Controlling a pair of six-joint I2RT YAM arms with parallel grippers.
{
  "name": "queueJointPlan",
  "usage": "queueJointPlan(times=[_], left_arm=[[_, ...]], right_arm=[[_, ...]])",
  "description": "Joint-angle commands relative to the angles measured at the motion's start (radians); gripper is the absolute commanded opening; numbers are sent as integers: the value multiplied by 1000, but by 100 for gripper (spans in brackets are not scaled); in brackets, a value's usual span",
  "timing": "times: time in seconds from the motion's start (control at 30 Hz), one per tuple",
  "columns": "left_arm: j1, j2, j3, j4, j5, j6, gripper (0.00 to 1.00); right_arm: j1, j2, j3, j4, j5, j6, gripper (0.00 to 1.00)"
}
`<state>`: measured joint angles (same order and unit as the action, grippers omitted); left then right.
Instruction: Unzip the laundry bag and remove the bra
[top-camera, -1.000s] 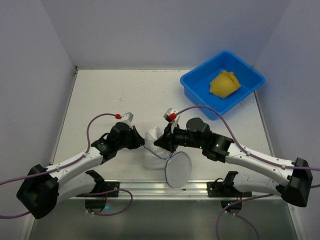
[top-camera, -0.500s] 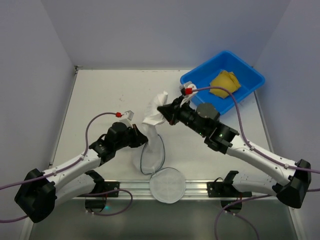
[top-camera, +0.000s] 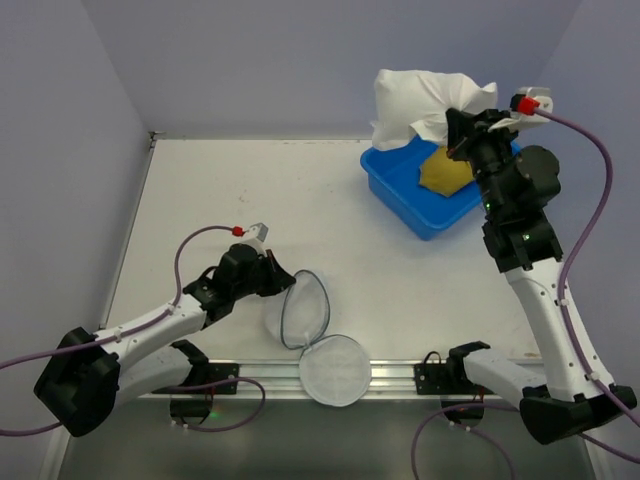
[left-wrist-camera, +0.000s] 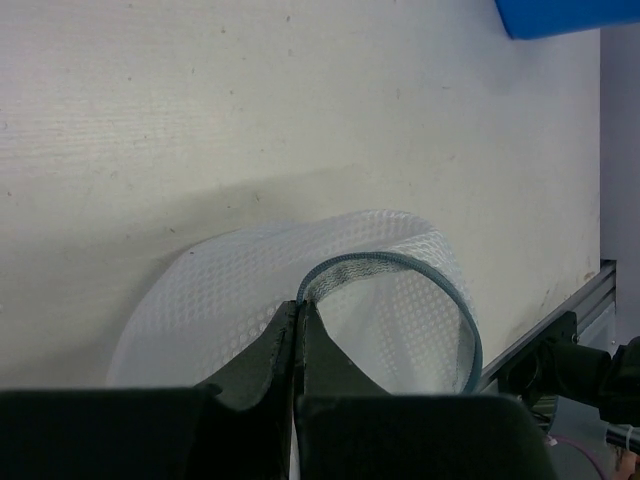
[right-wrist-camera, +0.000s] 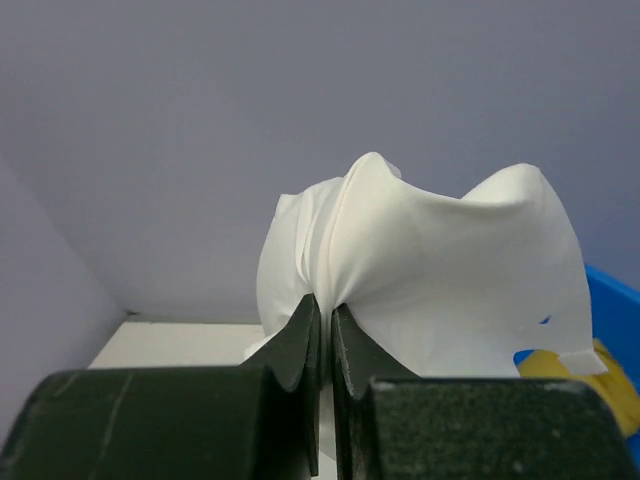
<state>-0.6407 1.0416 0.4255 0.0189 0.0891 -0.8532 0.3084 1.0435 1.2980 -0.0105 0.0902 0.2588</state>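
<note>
The white mesh laundry bag (top-camera: 306, 312) lies open near the table's front, one disc tipped up, the other disc (top-camera: 335, 370) flat at the front edge. My left gripper (top-camera: 281, 283) is shut on its bluish zipper rim (left-wrist-camera: 400, 262), with the mesh (left-wrist-camera: 220, 290) around the jaws. My right gripper (top-camera: 455, 130) is shut on the white bra (top-camera: 420, 100) and holds it high above the blue tub. In the right wrist view the bra (right-wrist-camera: 440, 270) hangs from the shut jaws.
A blue plastic tub (top-camera: 445, 170) stands at the back right with a yellow cloth (top-camera: 447, 168) in it. The tub's corner (left-wrist-camera: 560, 15) shows in the left wrist view. A metal rail (top-camera: 400, 372) runs along the front edge.
My right gripper has pulled the bra out of the bag and swung it up and right, over the blue tub. The emptied bag has slumped open. My left gripper has kept its hold.
</note>
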Motion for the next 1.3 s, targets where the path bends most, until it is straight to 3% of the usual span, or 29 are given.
queueJointPlan(times=[0.0, 0.2, 0.43, 0.8, 1.0, 1.1, 1.23, 1.27], left_arm=[[10, 6, 22, 1, -20, 20, 0], [16, -15, 12, -13, -22, 25, 0], [21, -31, -8, -16, -14, 20, 0], [33, -86, -21, -86, -35, 26, 0], [42, -92, -30, -86, -25, 23, 0], [47, -92, -31, -88, -26, 26, 0], [52, -92, -27, -88, -22, 26, 0], [53, -92, -24, -89, -19, 25, 0]], right_arm=[[-104, 52, 70, -52, 25, -75, 0], [-270, 134, 70, -59, 26, -105, 0], [-302, 292, -5, -28, -27, -109, 0], [-302, 582, -11, 82, -377, 157, 0], [-302, 716, 20, 40, -324, 270, 0], [-302, 762, 23, -26, -267, 295, 17], [-304, 693, -20, -57, -190, 297, 62], [-304, 669, -19, -68, -179, 259, 67]])
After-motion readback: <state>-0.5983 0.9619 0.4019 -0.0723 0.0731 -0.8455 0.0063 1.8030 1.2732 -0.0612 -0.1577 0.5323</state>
